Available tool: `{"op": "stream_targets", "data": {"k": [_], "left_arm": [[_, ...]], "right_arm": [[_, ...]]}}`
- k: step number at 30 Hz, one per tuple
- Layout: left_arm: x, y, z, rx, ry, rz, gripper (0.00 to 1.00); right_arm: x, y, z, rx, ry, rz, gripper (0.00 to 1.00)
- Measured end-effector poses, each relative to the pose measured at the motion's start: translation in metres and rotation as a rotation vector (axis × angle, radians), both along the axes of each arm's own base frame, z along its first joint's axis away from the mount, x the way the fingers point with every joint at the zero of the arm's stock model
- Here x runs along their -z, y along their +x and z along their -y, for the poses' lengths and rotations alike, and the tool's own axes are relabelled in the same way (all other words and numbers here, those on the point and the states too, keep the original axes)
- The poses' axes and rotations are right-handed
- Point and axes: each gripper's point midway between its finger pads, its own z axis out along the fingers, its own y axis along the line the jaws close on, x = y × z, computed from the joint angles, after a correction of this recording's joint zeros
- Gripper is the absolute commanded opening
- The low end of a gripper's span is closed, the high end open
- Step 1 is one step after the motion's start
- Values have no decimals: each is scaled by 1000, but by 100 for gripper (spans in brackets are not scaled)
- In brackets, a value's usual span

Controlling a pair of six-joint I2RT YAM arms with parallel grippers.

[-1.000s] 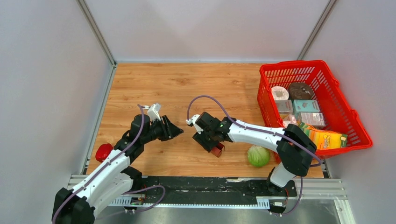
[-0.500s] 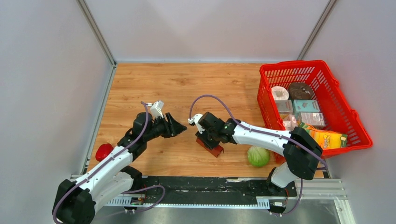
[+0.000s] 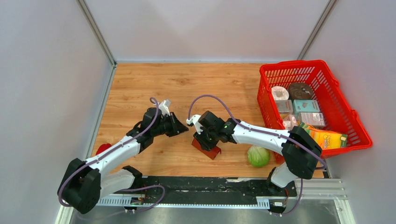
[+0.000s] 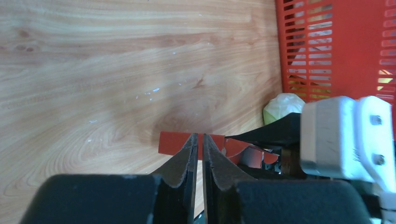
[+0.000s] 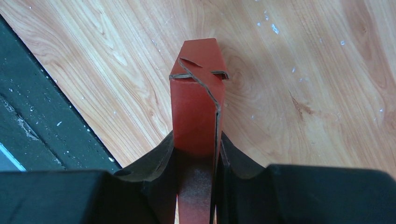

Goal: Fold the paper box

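- Top view: the paper box (image 3: 208, 150) is at the middle of the table (image 3: 187, 84), near its front edge, in the grip of the right hand (image 3: 205, 141), which reaches in from the right. The left hand (image 3: 183, 129) points rightward at it. Its tips are near the box but apart from it, and the box lies to their right, a little nearer the arm bases. The right arm plainly has the box, while the left is the free one.
- Left wrist view: the left hand's fingers (image 4: 189, 156) are drawn together to a thin slit with nothing visibly between them. The box's dark red edge lies straight ahead, just past the tips, crossing the line of the fingers side to side. A short forward push would likely bring the tips onto that edge.
- Right wrist view: the right hand's fingers (image 5: 159, 158) are closed on the box's two broad faces. The box has some thickness, and its long axis runs straight out from the hand in line with the fingers. Its far end, with a slotted flap, hangs free over the wood, so that end looks like the one open to the left hand.
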Motion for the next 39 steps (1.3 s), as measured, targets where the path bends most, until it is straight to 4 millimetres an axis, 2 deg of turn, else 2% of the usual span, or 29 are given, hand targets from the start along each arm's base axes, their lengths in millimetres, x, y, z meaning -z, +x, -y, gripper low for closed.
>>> {"op": "stream_targets", "data": {"k": [3,11,21,26,27,33,39], "left_arm": [[8,-2,3,0,12,-39,11],[-8,-2,17,33,-13,-27,10],[11,-16,35,98,7,-93,8],[12,-19,38,100,19,-81,10],[11,-19,38,98,21,-77,11],[1,-19,34,81,30,-29,33],[-11,-19,29,73,29,40,35]], "right_arm": [[0,0,-1,-3,2,1,18],[1,1,-1,-3,2,1,18],[1,2,-2,-2,0,2,18],[2,1,-1,-1,-6,-2,18],[2,1,-1,-1,-6,-1,18],[2,1,-2,-1,-4,0,18],[3,2,-3,1,-2,-1,18]]}}
